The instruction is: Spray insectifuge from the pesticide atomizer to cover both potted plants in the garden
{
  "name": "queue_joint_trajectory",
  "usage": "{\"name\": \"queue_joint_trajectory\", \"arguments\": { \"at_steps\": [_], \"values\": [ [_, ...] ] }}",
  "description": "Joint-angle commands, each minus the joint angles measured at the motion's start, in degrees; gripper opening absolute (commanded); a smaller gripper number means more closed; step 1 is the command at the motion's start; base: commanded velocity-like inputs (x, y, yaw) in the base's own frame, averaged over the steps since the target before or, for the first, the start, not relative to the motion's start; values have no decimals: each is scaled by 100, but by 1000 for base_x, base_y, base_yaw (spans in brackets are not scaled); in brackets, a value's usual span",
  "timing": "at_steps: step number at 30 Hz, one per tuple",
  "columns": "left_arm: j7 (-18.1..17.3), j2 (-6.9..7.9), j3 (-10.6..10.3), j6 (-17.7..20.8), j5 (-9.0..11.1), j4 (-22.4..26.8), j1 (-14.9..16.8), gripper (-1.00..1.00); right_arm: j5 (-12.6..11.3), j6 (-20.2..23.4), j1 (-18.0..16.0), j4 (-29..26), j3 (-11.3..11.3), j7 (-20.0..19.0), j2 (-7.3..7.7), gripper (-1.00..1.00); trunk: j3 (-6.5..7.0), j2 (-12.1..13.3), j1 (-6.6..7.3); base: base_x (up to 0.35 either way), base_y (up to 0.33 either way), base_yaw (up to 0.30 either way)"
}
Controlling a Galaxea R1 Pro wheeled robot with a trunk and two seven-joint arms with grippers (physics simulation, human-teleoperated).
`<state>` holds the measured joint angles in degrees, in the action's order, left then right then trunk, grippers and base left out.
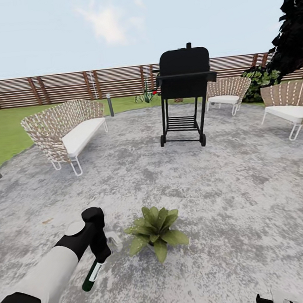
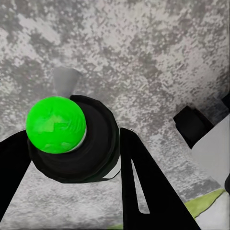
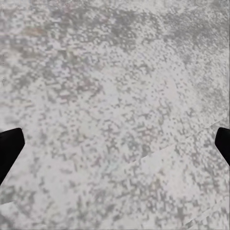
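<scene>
The left gripper (image 1: 98,262) is clamped on the pesticide atomizer (image 1: 92,275), held just beside the near potted plant (image 1: 156,231) on the grey patio (image 1: 229,185). The second potted plant (image 1: 145,96) stands near the fence (image 1: 70,85). The right gripper (image 3: 115,143) fingers stand apart over bare paving. A black grill (image 1: 185,92), bench (image 1: 68,132) and chairs (image 1: 227,94) ring the open patio. No writing is legible.

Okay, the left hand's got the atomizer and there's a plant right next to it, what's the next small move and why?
Probably turn the left hand so the pesticide atomizer points at the potted plant. In the head view the atomizer hangs from the hand, angled down at the paved patio beside the plant, not at its leaves. The left wrist view shows its green end facing the camera, between the fingers.
</scene>
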<state>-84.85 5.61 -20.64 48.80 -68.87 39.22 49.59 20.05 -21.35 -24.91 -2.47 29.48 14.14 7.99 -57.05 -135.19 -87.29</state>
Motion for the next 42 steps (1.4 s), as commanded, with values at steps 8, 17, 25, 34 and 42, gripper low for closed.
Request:
{"name": "queue_joint_trajectory", "arguments": {
  "at_steps": [8, 17, 25, 34, 42],
  "values": [
    [-49, 2, -42, 162, -55, 15, 25, -100, 69, -18, -5, 13, 40, 19, 8, 100, -6, -2, 1, 132, -94, 76],
    [-56, 0, -19, 165, -56, 69, 90, -100, 67, -10, -5, 10, 40, 19, 10, 100, -6, -2, 1, -20, -245, 0],
    [-102, -50, -32, 168, -55, 79, 397, -100, 70, -10, -5, 10, 40, 19, -7, 100, -6, -2, 1, -121, -222, 174],
    [-134, -86, -52, 173, -184, 85, 548, -100, 70, -10, -5, 10, 40, 19, -8, 100, -6, -2, 1, 200, -176, 275],
    [-154, -96, -38, 208, -231, 85, 673, -100, 68, -18, -5, 10, 41, 19, 9, 100, -6, -2, 1, 20, -13, 45]
  ]
}}
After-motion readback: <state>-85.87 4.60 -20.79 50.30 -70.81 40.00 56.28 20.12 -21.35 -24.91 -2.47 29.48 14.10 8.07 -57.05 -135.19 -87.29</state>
